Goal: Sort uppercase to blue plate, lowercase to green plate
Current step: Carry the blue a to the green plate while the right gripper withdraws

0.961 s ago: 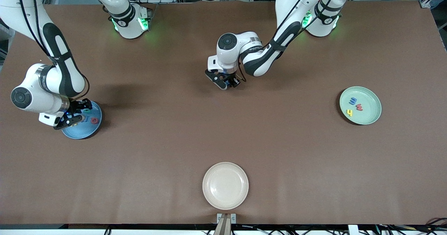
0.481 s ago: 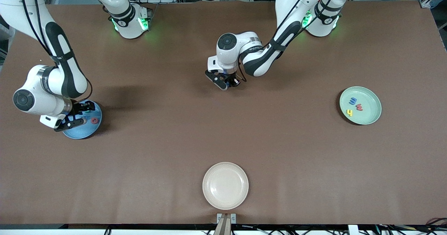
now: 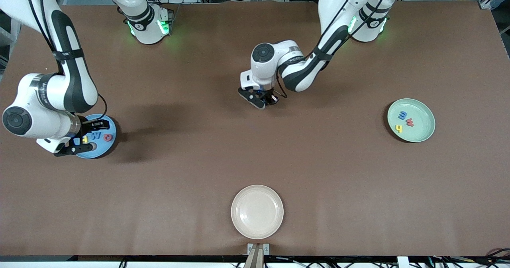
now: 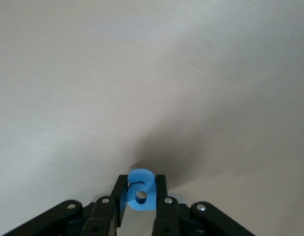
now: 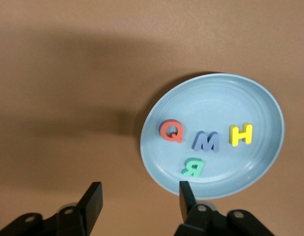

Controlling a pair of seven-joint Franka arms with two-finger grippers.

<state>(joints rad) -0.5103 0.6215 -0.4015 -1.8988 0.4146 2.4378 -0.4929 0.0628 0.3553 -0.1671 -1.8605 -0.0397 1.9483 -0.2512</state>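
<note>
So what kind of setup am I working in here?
Probably a robotics lab bench: a brown-covered table, two arms bolted along one edge, metal framing and cables past it, and plates with foam letters for sorting.

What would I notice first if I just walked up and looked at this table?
Probably the blue plate at the right arm's end, with four bright letters on it and the open right gripper over its edge. Next, the left gripper above the bare middle of the table, pinching a little blue letter a. Three letters lie on the green plate.
</note>
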